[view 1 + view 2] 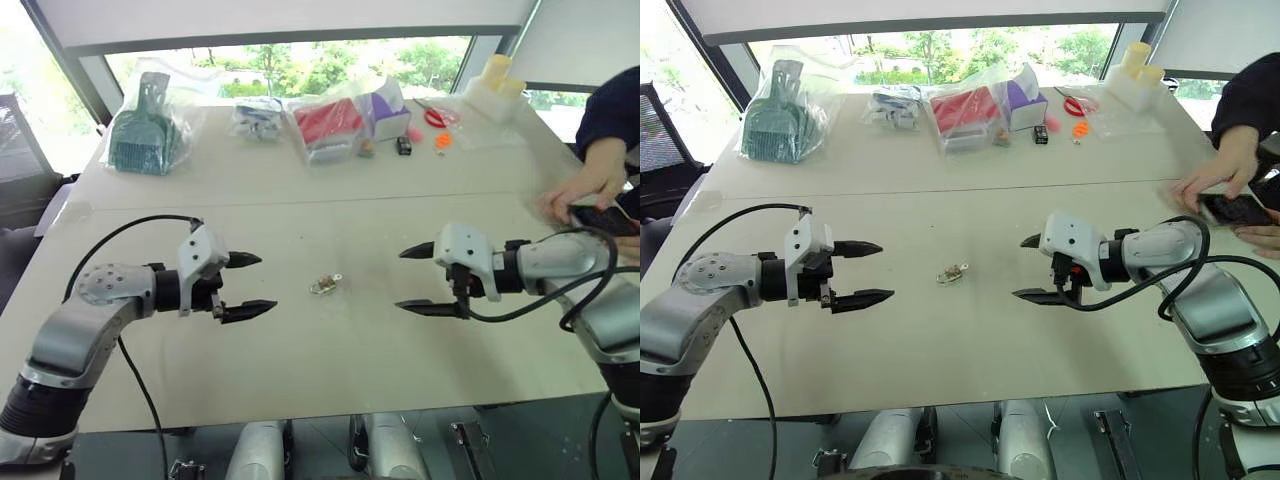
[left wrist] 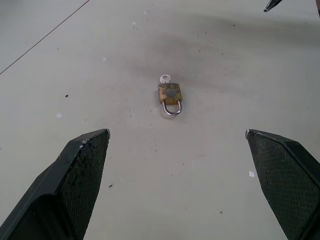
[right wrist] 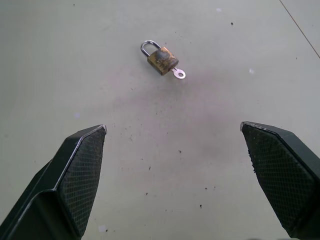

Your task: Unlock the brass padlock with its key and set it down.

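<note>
The brass padlock (image 2: 170, 93) lies flat on the bare middle of the desk (image 1: 300, 350), well in from every edge, with the key (image 2: 165, 78) already seated in the bottom of its body so that only the small rounded head sticks out; the silvery loop looks closed. Lying loose like this, it appears set out for a two-handed job, one hand to steady the body and the other to turn the key, and that step looks not yet begun. The left hand (image 1: 248, 286) and the right hand (image 1: 415, 279) hang just above the desktop on either side of the lock, each pointing inward at it, fingers spread wide apart and holding nothing, neither touching it. The ground between them is open, with free room on all sides of the lock and toward the near edge. Clutter keeps to the far edge: a bagged green dustpan (image 1: 145, 125) near the far left corner, a red item in clear wrap (image 1: 330, 125) at the middle, and small orange pieces (image 1: 442, 141) toward the far right. At the right edge, a person's hand (image 1: 580, 195) rests beside a dark device (image 1: 1235, 209), close behind the right arm, the one spot where a wide swing could find company.
</note>
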